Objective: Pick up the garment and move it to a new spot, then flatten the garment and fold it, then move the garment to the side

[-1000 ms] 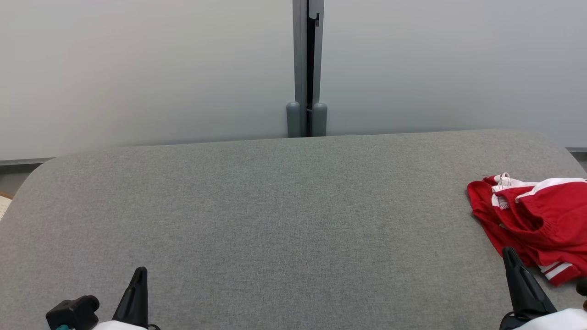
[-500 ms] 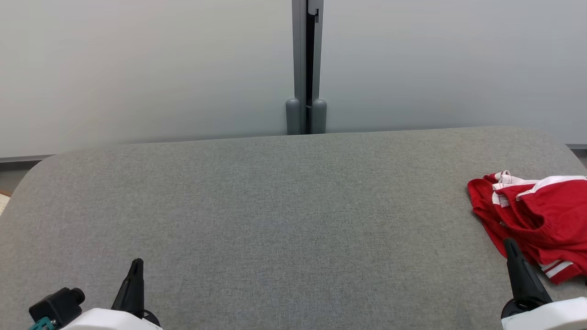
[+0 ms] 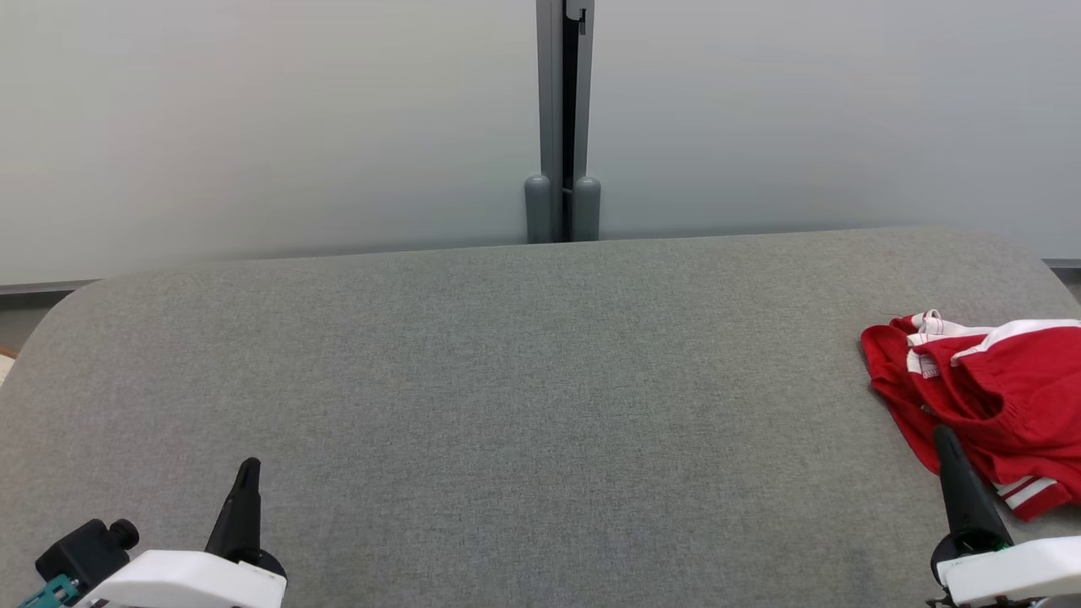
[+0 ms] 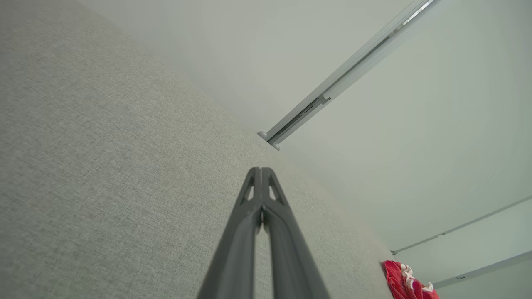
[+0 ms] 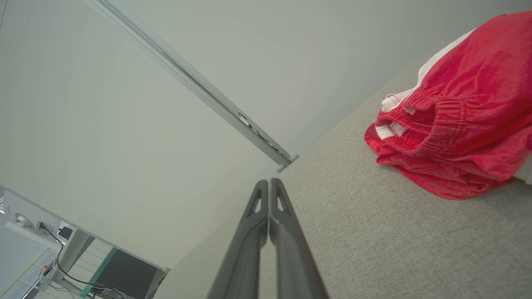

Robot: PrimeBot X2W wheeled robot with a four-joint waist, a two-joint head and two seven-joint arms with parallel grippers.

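A red garment [image 3: 996, 405] with white trim lies crumpled at the right edge of the grey padded table [image 3: 524, 397]. It also shows in the right wrist view as a bunched red garment [image 5: 461, 120], and far off in the left wrist view as a small red garment [image 4: 405, 284]. My right gripper [image 3: 944, 435] is shut and empty, its tip in front of the garment's near edge in the head view. My left gripper [image 3: 248, 467] is shut and empty at the near left, far from the garment. Both pairs of fingers press together: left gripper [image 4: 260, 170], right gripper [image 5: 268, 181].
A pale partition wall with a grey vertical post [image 3: 563, 127] stands behind the table's far edge. The table's corners are rounded. In the right wrist view a desk with cables and a dark box [image 5: 120, 276] sits beyond the table.
The head view has tilted, so the table's far edge sits higher in the picture. Both grippers show a little more of their white wrists. The garment has not moved on the table.
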